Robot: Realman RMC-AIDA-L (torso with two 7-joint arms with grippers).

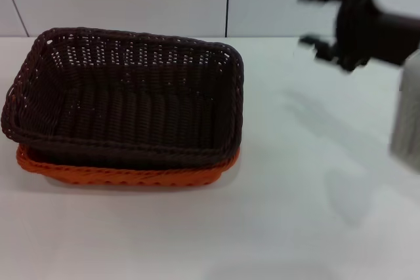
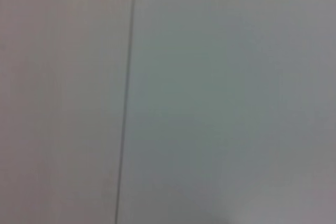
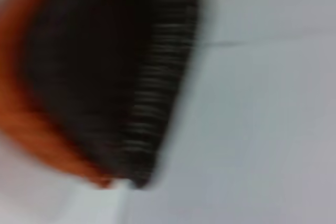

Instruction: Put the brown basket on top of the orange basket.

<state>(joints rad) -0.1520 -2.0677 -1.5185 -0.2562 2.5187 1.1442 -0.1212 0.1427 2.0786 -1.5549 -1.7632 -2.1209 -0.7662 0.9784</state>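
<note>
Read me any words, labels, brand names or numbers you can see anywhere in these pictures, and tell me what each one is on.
There are none to read.
Brown basket: plain weave, no label or tag visible.
Orange basket: only its rim shows under the brown one, no marking.
Right gripper: plain black, raised off to the right, no print legible.
Table and wall: bare, no signs.

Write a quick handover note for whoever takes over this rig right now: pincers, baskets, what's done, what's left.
Right pincer: open, empty, raised in the air to the right of the baskets.
Left pincer: not in view.
Brown basket: nested on top of the orange basket, slightly askew, on the white table.
Done: stacking looks complete.
Left: probably just park the right arm.
</note>
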